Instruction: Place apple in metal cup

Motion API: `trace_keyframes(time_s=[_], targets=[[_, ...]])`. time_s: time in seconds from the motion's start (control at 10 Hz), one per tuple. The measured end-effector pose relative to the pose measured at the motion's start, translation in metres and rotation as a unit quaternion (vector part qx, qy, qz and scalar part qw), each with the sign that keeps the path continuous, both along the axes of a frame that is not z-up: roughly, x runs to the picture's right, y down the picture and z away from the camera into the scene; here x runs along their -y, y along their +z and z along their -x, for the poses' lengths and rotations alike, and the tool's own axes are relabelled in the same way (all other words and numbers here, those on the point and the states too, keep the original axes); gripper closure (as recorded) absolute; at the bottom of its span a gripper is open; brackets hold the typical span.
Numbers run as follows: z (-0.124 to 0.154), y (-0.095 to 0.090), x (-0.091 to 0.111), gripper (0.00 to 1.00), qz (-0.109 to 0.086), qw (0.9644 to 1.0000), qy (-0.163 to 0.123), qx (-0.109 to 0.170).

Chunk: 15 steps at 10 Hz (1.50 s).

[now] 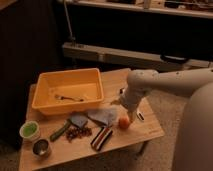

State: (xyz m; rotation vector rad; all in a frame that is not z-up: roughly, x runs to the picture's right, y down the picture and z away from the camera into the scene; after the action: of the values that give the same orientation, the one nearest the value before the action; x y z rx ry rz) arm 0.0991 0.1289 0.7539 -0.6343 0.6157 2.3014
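We see a dim, warmly lit room. A small wooden tabletop (150, 132) stands on a pale speckled floor (167, 111). Behind it runs a long light shelf (110, 54), with a dark wall (25, 45) at left. The gripper (126, 114) hangs over the tabletop's right part.

Shiny steel cup (40, 148); jaws over apple (123, 123).

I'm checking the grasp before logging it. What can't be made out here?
Camera view, the only one:
Not the grasp: the hand is still above the apple, not touching it.
Inside of the metal cup: too dark.
Small utensil in the yellow bin: too small to identify.
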Motion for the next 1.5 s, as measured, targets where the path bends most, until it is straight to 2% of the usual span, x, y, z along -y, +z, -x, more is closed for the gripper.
trace_keyframes(time_s=[0.2,0.3,0.4,0.6,0.8,0.9,1.1,1.2,1.3,1.4,1.5], targets=[[-0.023,0.006,-0.013,0.20,-0.002,0.9997,0.025,0.001],[-0.035,0.015,-0.023,0.20,0.004,0.9991,0.041,0.007],[-0.034,0.023,-0.030,0.20,0.013,0.9985,0.050,0.018],[-0.029,0.037,-0.035,0.20,0.029,0.9967,0.064,0.041],[-0.013,0.052,-0.033,0.20,0.048,0.9925,0.080,0.079],[0.002,0.061,-0.030,0.20,0.061,0.9898,0.081,0.100],[0.014,0.072,-0.032,0.20,0.086,0.9870,0.072,0.115],[0.017,0.076,-0.034,0.24,0.097,0.9860,0.065,0.119],[0.024,0.079,-0.036,0.37,0.113,0.9847,0.048,0.123],[0.024,0.080,-0.037,0.42,0.118,0.9844,0.044,0.123],[0.024,0.081,-0.041,0.53,0.128,0.9836,0.038,0.121]])
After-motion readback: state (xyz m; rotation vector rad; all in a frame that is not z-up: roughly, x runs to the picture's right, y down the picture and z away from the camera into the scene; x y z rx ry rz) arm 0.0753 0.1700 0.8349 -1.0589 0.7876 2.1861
